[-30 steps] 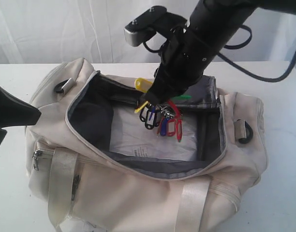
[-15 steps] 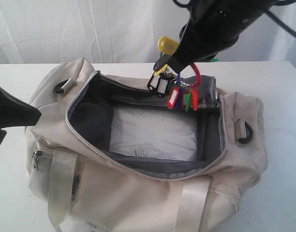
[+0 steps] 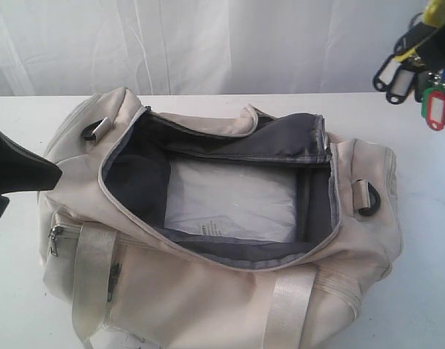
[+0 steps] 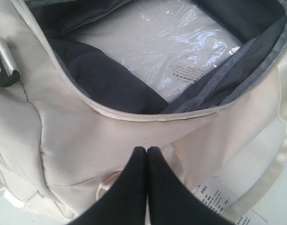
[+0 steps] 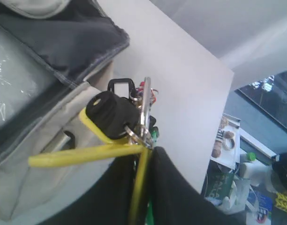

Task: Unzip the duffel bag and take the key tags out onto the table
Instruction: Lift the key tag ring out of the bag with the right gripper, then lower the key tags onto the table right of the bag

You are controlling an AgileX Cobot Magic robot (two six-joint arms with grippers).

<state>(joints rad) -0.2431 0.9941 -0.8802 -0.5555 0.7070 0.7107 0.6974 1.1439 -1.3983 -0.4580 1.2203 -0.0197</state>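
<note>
Pale curtains are hanging behind the table (image 3: 426, 218), where the bag (image 3: 208, 305) is lying unzipped with its mouth gaping. Only a plastic-wrapped packet (image 3: 230, 200) is being shown inside. The tags (image 3: 433, 105) are being held in the air past the bag's right end, clear of it and over bare table. They are being pinched at the ring (image 5: 134, 133) by the right pincer (image 5: 143, 157), its jaws standing almost closed on it. The bunch is dangling below the grip, with one yellow tag (image 5: 82, 154) sticking out sideways. The left pincer (image 4: 147, 152) is being held almost closed on the fabric at the bag's left side, well apart from the tags. Only the set-down is judged to be remaining. Since the table is lying straight below the bunch, a lowering by the right arm, the nearer one, is being called for before any release.
</note>
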